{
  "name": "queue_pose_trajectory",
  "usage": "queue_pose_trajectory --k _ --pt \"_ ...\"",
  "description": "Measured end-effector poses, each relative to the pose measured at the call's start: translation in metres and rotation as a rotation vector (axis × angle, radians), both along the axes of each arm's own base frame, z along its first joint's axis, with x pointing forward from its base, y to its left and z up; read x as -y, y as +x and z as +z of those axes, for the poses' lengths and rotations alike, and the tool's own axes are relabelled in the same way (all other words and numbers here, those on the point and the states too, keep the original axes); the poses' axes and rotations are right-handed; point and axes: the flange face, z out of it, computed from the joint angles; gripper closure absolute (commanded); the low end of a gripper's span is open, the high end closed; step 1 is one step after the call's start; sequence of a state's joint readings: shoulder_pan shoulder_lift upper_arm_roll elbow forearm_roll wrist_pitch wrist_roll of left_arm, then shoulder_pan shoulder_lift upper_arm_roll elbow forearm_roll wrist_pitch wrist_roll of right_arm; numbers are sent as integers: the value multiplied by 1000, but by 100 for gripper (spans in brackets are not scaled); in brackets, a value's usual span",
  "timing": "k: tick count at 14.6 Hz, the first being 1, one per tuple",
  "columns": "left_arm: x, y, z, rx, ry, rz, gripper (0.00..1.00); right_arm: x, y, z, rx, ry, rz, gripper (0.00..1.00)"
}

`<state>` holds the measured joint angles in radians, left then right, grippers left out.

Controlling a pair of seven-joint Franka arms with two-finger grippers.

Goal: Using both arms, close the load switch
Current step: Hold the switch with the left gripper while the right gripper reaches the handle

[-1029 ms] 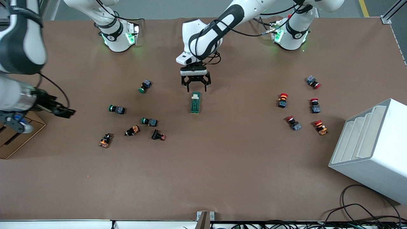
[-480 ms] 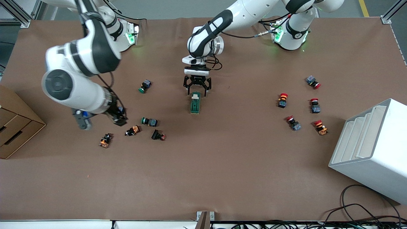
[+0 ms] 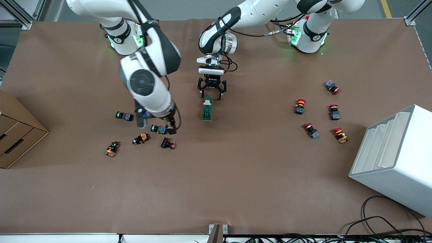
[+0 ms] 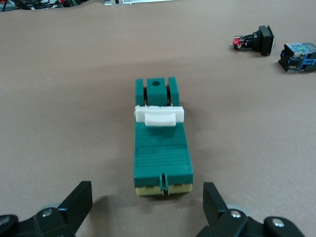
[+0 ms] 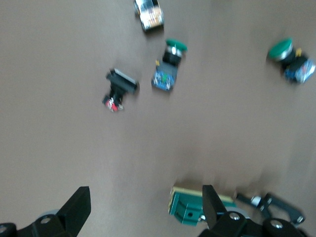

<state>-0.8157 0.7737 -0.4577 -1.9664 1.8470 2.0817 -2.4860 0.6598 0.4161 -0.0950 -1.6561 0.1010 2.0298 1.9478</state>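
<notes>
The right gripper [image 3: 168,126], fingers spread wide and empty, hangs high over the green-capped push buttons [image 3: 158,128] left of center, well clear of them. The load switch lies at mid-frame, untouched. The left gripper [image 3: 212,91], also wide and empty, hovers at its white-tab end. Since the earlier frame, the right arm has swung in from the left edge.

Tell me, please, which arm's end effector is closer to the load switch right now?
The left. The left end effector hangs open just above the load switch's end toward the robots' bases. The right end effector, also open, is over the green-capped push buttons toward the right arm's end.
</notes>
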Motion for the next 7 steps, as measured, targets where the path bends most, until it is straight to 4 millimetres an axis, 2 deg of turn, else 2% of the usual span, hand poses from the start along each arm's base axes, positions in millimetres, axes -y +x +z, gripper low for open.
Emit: queue_pose_trajectory --k 4,6,7 --pt "-1 0 -5 29 -24 -14 1 -66 -42 -45 37 8 -91 0" --pt "-1 -1 -8 44 -33 -19 0 -85 -65 -72 63 23 -110 0" --pt "-1 -1 -8 47 -35 -19 0 -88 -76 -85 76 33 -113 0"
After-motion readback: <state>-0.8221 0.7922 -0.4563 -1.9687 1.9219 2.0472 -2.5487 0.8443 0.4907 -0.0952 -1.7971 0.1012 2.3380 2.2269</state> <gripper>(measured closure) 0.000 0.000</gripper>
